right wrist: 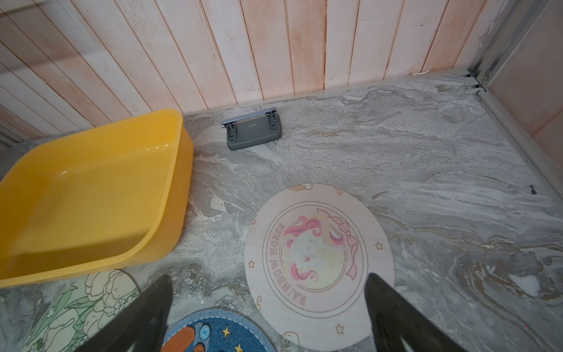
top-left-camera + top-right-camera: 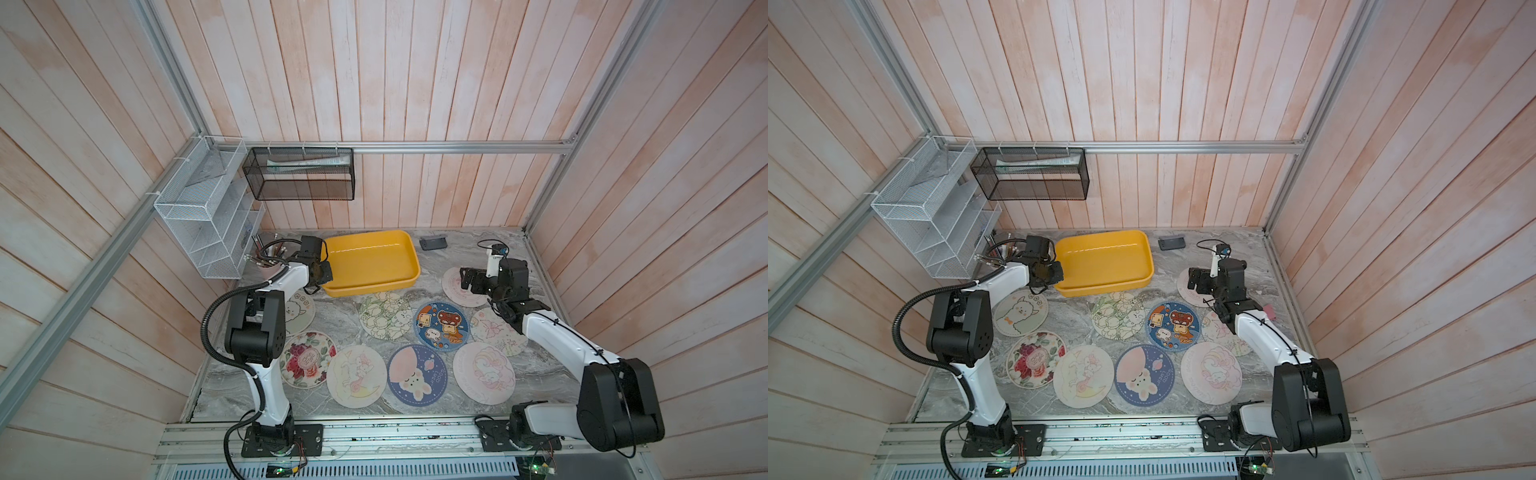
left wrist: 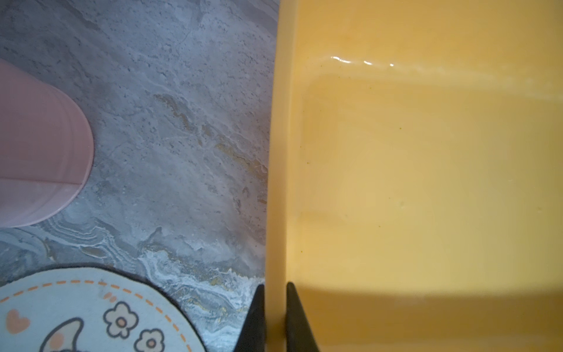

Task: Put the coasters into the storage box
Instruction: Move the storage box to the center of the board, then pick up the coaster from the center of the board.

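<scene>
Left wrist view: the left gripper [image 3: 275, 292] is closed almost fully on the rim of the yellow storage box [image 3: 426, 183], with one finger outside the wall and one inside. Beyond the outer finger the grey marble table [image 3: 182, 152] is in view. The alpaca coaster [image 3: 91, 317] lies near the fingers but apart from the box, and a pink cup [image 3: 39, 146] stands farther off. In the right wrist view the right gripper [image 1: 268, 279] is spread wide with nothing between its fingers. It hangs above the edge of the Rainbow Horse coaster [image 1: 320, 259], which lies flat just beside the box without touching it. A dark blue coaster [image 1: 213, 332] and a green flower coaster [image 1: 85, 307] lie close under the fingers, and a grey hole punch [image 1: 253, 132] sits by the back wall. In a top view the box [image 2: 370, 259] stands at the back of the table, gripped at its left front corner, and all nine coasters [image 2: 417, 376] lie on the table outside it, in front and to the right.
</scene>
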`<action>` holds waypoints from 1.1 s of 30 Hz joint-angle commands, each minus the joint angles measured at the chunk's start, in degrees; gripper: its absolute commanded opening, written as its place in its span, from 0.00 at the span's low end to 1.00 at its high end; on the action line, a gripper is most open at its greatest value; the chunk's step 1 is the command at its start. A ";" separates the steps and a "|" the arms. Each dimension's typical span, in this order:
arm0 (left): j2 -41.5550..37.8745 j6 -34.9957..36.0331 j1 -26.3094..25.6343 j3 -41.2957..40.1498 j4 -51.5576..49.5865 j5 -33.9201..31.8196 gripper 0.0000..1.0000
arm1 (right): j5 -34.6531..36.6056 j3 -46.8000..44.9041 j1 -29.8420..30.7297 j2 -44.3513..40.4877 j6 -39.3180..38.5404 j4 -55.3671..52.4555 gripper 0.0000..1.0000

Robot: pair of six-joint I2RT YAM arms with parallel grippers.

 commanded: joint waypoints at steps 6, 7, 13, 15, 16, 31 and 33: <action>-1.51 -0.80 -0.53 -0.72 -1.21 -0.18 0.69 | -2.12 0.09 1.19 -0.92 1.65 -3.16 0.98; -2.20 -1.02 -0.60 -0.89 -0.94 -0.07 0.73 | -2.53 0.28 1.29 -0.79 2.15 -4.15 0.98; -9.09 -1.93 -2.57 -4.36 0.14 -2.14 0.83 | -7.72 0.99 2.26 0.34 4.64 -10.92 0.98; -12.35 -2.65 -4.17 -6.66 0.53 -3.31 0.84 | -10.37 1.25 2.35 1.14 5.17 -13.81 0.98; -14.27 -3.23 -5.01 -7.93 0.88 -3.49 0.83 | -11.71 1.32 2.45 1.59 5.49 -14.96 0.98; -22.98 -17.82 -19.84 -24.52 5.36 4.76 0.80 | -20.43 3.23 15.26 10.43 10.54 -11.69 0.97; -21.68 -18.61 -20.03 -25.35 5.99 5.78 0.79 | -20.55 4.62 16.58 12.20 10.39 -11.75 0.96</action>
